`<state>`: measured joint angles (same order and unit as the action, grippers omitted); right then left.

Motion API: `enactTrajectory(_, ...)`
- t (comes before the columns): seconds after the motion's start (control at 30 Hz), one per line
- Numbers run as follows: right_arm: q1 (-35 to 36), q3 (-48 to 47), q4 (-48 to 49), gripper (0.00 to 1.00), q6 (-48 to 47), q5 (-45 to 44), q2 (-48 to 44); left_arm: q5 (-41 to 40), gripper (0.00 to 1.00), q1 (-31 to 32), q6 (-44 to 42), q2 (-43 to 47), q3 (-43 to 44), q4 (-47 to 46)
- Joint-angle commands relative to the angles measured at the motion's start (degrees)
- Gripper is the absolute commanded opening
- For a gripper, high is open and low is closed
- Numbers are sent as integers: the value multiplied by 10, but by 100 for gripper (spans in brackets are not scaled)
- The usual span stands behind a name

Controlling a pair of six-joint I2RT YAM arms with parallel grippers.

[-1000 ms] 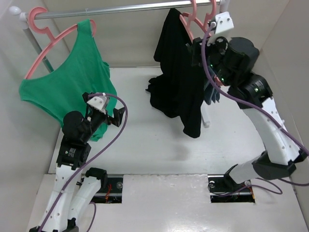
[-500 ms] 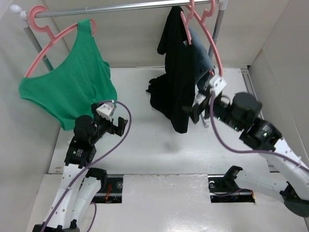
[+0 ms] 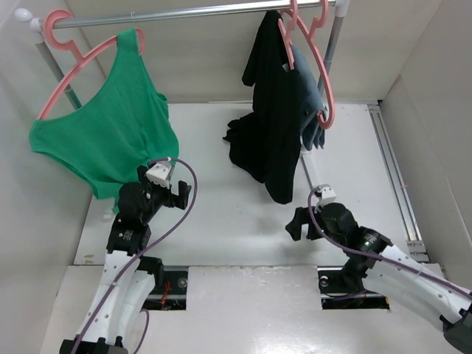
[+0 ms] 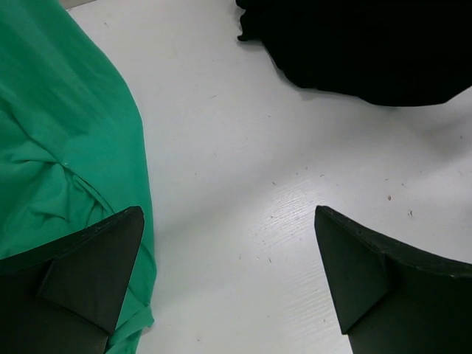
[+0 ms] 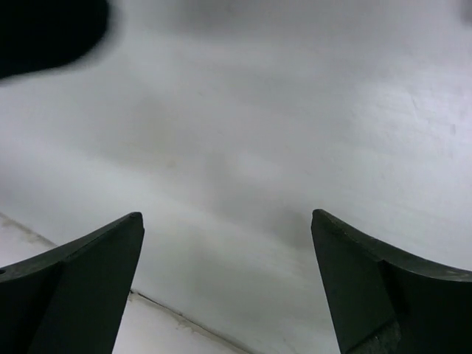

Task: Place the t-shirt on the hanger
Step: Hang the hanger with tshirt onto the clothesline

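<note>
Up on the metal rail [image 3: 184, 12] at the far side, the t-shirt [image 3: 269, 110] hangs from the hanger [image 3: 282, 26] as a long, limp bunch of matte black cloth. That hanger is thin salmon-pink plastic with a curled hook. The shirt's lower folds spill sideways and seem to touch the white worktop [image 3: 221, 221]. Just beside it a second pink hanger [image 3: 322, 18] carries a grey-blue garment [image 3: 308, 110]. The two hooks sit so close together that I cannot tell which of them owns the long bare pink arm [image 3: 322, 81] with the rounded end. At the rail's other end a green top [image 3: 103, 133], smooth and softly creased, hangs slanted from a wide pink hanger [image 3: 74, 63].

My left tool [image 3: 183, 195] hangs low by the green hem, its dark wedge fingers spread wide over bare worktop. My right tool [image 3: 295, 223] sits low near the front edge, just short of the shirt's lower hem, and it is also spread wide.

Only my left wrist view shows the fine detail: crumpled green folds beside one finger, the shirt's rounded black edge against the worktop, and small specks and scuffs in the paint. My right wrist view is blurred, showing pale worktop and a dark patch in one corner that I cannot identify.
</note>
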<state>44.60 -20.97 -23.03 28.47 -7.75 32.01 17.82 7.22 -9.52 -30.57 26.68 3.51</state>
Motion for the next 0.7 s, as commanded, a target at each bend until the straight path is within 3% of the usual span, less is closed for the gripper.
enactTrajectory(0.0,-17,16,9,100,124,-32,3,3,100,-3,11,10,-7,-57)
enactTrajectory(0.67,-28,-23,-27,100,130,-107,24,3,100,-15,16,16,-12,-62)
